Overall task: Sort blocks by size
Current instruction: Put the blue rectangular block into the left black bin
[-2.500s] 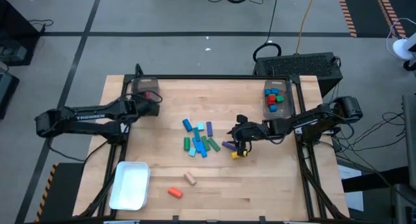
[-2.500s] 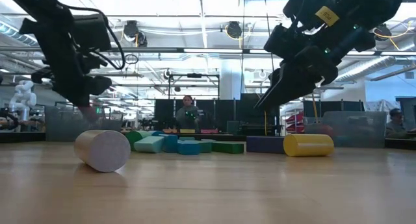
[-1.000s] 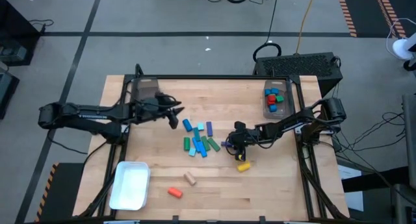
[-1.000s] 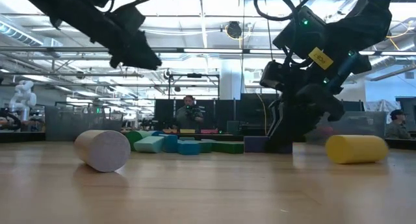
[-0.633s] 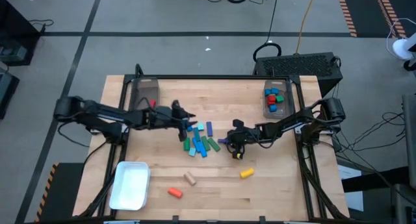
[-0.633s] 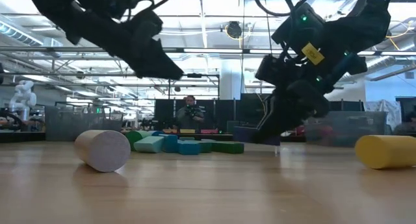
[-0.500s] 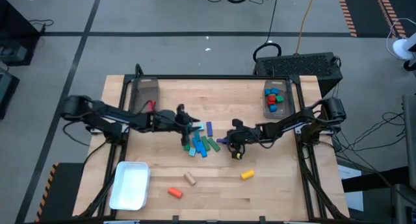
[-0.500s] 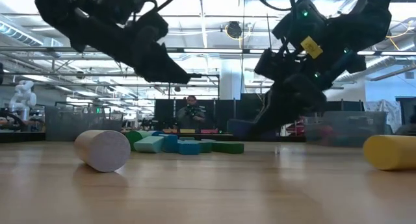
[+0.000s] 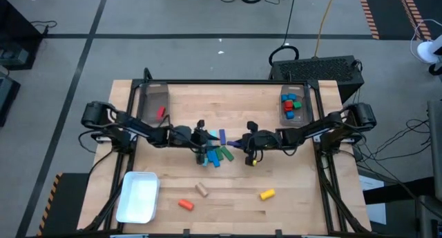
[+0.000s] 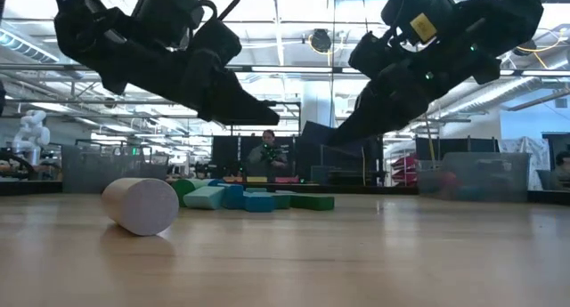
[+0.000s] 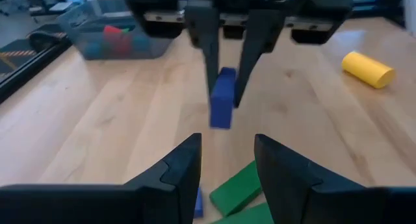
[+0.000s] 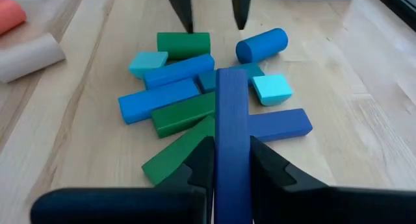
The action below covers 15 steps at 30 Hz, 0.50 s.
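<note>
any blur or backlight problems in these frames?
Low view: both arms are backlit silhouettes against bright ceiling lights; the tan cylinder is sharp. Left wrist view: soft overall, the dark blue bar and right gripper blurred. Right wrist view: crisp pile, left gripper open beyond.

Grey floor [image 9: 173,52], ceiling lights [image 10: 322,42]

The pile of blocks [image 9: 213,151] lies mid-counter [image 9: 235,196]. Left of the pile is the left gripper [image 9: 201,136]; right of it the right gripper [image 9: 237,144], lifting a bar [image 12: 232,130] over the pile's edge. A bin [image 9: 293,107] stands at the counter's far right corner.
</note>
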{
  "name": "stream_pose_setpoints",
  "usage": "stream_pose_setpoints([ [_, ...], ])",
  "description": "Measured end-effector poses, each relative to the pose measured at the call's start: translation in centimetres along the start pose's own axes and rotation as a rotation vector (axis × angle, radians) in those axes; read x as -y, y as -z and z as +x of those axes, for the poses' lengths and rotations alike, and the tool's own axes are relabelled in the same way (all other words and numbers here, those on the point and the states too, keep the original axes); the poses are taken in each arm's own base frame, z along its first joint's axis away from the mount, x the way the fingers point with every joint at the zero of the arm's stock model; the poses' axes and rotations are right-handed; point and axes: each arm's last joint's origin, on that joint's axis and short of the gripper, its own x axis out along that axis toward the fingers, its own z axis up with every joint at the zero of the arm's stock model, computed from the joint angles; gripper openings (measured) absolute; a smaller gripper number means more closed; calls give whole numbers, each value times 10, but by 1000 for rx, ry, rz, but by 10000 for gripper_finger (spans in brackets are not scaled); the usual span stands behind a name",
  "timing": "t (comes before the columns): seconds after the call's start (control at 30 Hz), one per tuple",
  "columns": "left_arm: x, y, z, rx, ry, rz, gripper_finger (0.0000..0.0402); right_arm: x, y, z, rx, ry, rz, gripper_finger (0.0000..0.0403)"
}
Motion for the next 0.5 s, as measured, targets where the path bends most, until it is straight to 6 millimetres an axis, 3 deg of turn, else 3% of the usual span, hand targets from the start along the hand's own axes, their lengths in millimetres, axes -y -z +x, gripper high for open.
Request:
stream_pose_setpoints([
  [0.27,5,-2,21,12,15,3,155,-1,-1,0,8,-10,0,45],
  [0.5,6,-5,36,9,-12,6,236,-3,-1,0,6,-40,-3,45],
])
